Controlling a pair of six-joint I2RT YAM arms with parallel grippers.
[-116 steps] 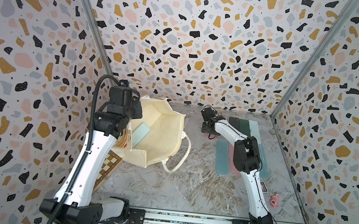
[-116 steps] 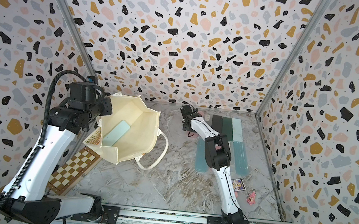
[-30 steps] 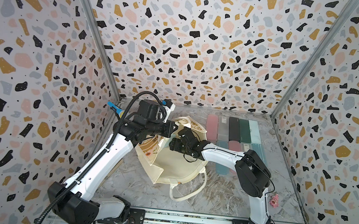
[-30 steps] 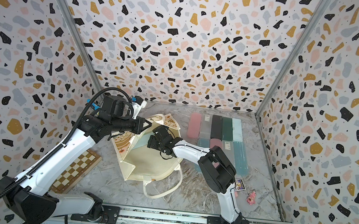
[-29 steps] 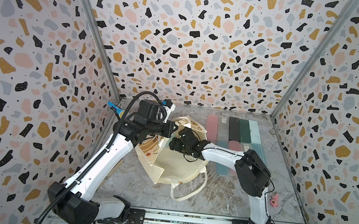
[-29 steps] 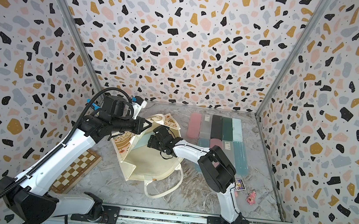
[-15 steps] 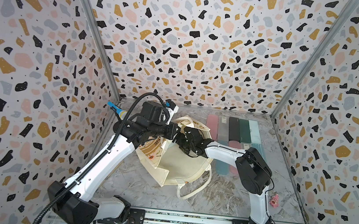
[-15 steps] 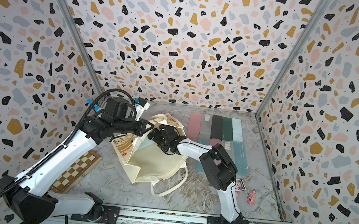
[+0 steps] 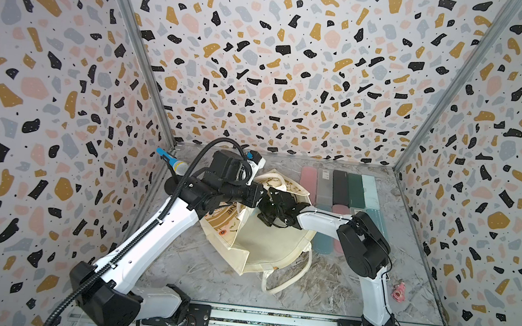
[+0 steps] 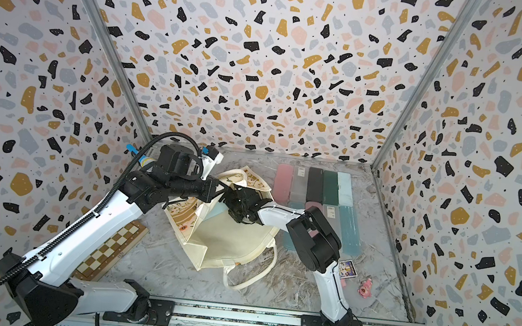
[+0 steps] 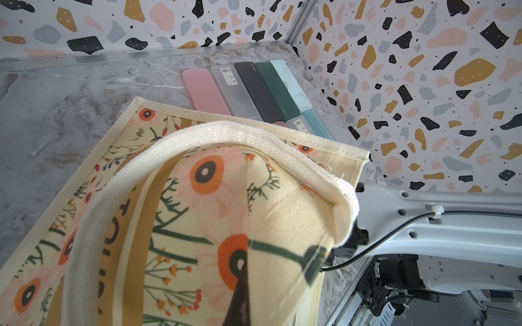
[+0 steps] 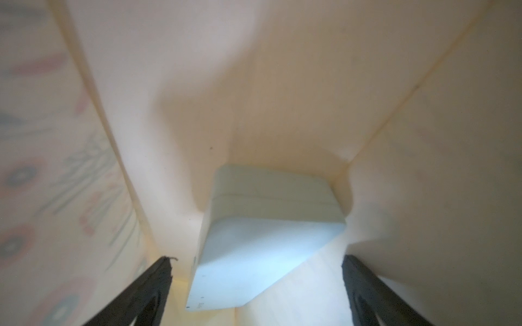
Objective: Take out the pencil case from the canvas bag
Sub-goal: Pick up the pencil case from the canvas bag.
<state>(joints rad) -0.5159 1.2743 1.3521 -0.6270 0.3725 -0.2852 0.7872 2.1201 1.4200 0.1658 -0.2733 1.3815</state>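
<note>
The right wrist view alone showed the right gripper (image 12: 256, 257) wide open, empty, before the pencil case (image 12: 268, 225). The left gripper (image 9: 261, 193) was clamped on the canvas bag's (image 9: 276, 249) 12 o'clock edge.

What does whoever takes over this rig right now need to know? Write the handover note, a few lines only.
The left hand is shut on the canvas bag near its top edge, holding the mouth up and open.
The right hand is open and reaches inside the bag, jaws wide and facing the pencil case, not closed on it.
The pencil case is pale blue and lies inside the bag, against an inner fold.
Done: bag opened, right hand in place.
Left: close on the case, draw it out, set it on the table.
</note>
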